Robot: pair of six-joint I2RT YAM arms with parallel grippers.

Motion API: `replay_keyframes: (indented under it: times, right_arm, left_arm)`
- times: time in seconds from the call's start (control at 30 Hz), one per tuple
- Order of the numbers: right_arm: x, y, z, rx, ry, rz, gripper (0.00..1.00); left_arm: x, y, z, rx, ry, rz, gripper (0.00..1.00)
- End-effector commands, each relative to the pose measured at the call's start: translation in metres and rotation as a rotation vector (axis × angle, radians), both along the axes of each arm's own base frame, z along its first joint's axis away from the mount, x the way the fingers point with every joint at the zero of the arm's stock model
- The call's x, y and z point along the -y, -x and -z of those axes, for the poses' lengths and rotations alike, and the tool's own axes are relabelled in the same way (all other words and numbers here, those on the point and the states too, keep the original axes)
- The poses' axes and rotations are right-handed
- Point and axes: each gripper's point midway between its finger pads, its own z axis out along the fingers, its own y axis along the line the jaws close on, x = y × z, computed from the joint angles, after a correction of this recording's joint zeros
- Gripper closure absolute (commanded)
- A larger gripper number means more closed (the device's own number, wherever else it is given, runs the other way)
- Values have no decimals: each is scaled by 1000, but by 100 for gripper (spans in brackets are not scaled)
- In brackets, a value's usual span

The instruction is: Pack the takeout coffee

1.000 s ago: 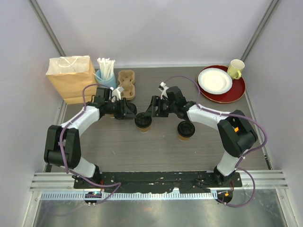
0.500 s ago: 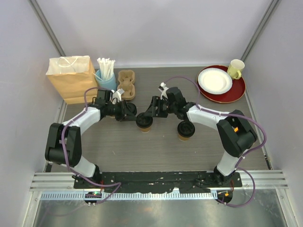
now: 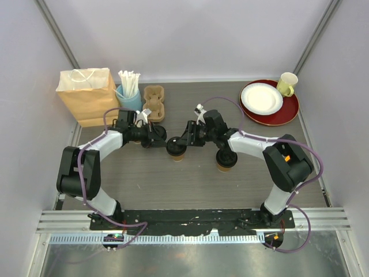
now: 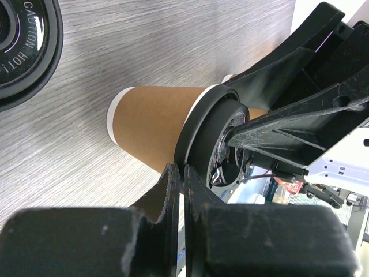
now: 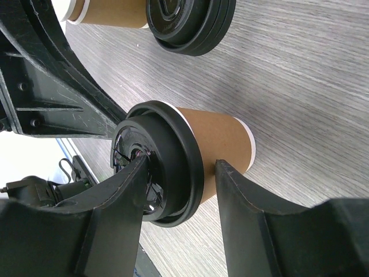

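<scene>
Left gripper (image 4: 180, 173): jaws fully closed, fingers pressed flat together, nothing between them. The tips sit just beside the lid rim of cup 1 (image 3: 175, 148), and contact cannot be confirmed. Right gripper (image 5: 180, 164): its fingers (image 5: 242, 208) stand apart with the black lid of cup 1 between them. 1 finger lies over the lid top and the other is against the brown wall below the rim. Whether they grip the cup or merely bracket it cannot be told. Cup 1 stands upright on the table (image 3: 144, 179), near the middle, between the 2 grippers, with the left gripper on its left and the right gripper behind and above it. Cup 2 (image 3: 226, 158), an identical kraft-paper cup with a black lid, stands upright to the right of cup 1. It is apart from cup 1 and lies under the right forearm. At the back left are a brown paper bag (image 3: 86, 95), a light-blue cup of white straws (image 3: 129, 92) and a pulp cup carrier (image 3: 154, 103). The carrier sits behind the left gripper and both of its wells are unfilled. At the back right a white plate (image 3: 261, 98) lies on a red plate (image 3: 288, 112), with a pale-yellow mug (image 3: 286, 83) at its far edge.
</scene>
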Motion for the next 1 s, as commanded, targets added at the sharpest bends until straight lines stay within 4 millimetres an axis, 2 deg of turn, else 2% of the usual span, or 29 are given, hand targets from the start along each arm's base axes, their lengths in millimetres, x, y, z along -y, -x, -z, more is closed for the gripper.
replay_keyframes:
  times: [0.0,0.2,0.7,0.77,0.83,0.9,0.97]
  right_arm:
    - [6,3,9,-12,17,15,49]
    - [13,6,18,-32,25,26,50]
    - [15,5,20,-36,27,23,49]
    - [16,5,20,-36,26,26,49]
    - [15,6,16,-26,18,16,48]
    - [14,6,9,-17,9,10,46]
    - [12,6,5,-8,10,-5,43]
  left_arm:
    - [-9,-1,35,-44,-77,-32,99]
    - [-11,2,52,-91,-111,-35,100]
    - [-15,8,79,-131,-206,-4,100]
    - [-14,6,74,-117,-200,-2,100]
    - [-9,0,54,-67,-164,8,100]
    - [-6,-8,31,6,-140,13,96]
    - [-5,-11,17,53,-131,17,90]
